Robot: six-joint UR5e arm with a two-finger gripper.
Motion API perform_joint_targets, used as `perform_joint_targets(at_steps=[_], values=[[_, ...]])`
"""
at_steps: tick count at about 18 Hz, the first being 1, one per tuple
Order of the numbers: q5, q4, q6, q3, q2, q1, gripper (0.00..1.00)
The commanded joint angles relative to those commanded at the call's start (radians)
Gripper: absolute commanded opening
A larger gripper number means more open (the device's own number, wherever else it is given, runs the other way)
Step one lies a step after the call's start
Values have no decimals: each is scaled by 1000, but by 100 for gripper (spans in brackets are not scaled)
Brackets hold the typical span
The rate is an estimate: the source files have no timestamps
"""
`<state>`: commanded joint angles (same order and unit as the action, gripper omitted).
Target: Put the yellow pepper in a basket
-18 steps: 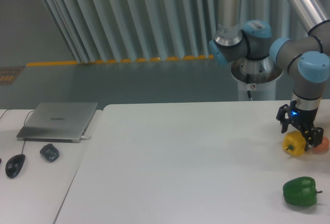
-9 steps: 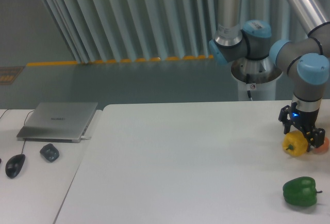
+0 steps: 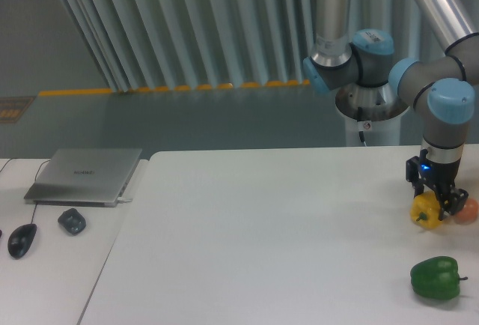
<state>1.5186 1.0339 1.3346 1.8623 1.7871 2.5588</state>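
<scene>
The glossy yellow pepper (image 3: 423, 213) rests on the white table (image 3: 284, 228) near its right edge. My gripper (image 3: 435, 205) points straight down over it, its dark fingers pressed against the pepper's upper right side, shut on it. The pepper's right part is hidden behind the fingers. No basket is in view.
A small orange-pink ball (image 3: 468, 210) lies just right of the gripper. A green pepper (image 3: 435, 278) sits in front, near the table's front right. On the left desk are a closed laptop (image 3: 84, 175), a black mouse (image 3: 22, 240) and a small dark object (image 3: 72, 221).
The fingers have drawn in from a wide spread to a narrow grip on the yellow pepper. The pepper has stayed almost in place.
</scene>
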Motion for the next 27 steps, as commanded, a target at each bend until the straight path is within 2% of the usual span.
perform_joint_targets(at_steps=[4,5,7,10,11,14,17,21,27], values=[[2,24,-2,-37,-14,-21,63],[3,46,-2,-55,-15,-26,64],[6,128,1,-135,-28,-28,64],[6,218,12,-234,-28,-17,64],[5,227,15,-250,-28,-14,63],[6,229,30,-268,-28,18,63],[5,230,220,-270,-28,111,63],[2,226,369,-272,-20,219,63],[-3,215,540,-272,9,314,63]])
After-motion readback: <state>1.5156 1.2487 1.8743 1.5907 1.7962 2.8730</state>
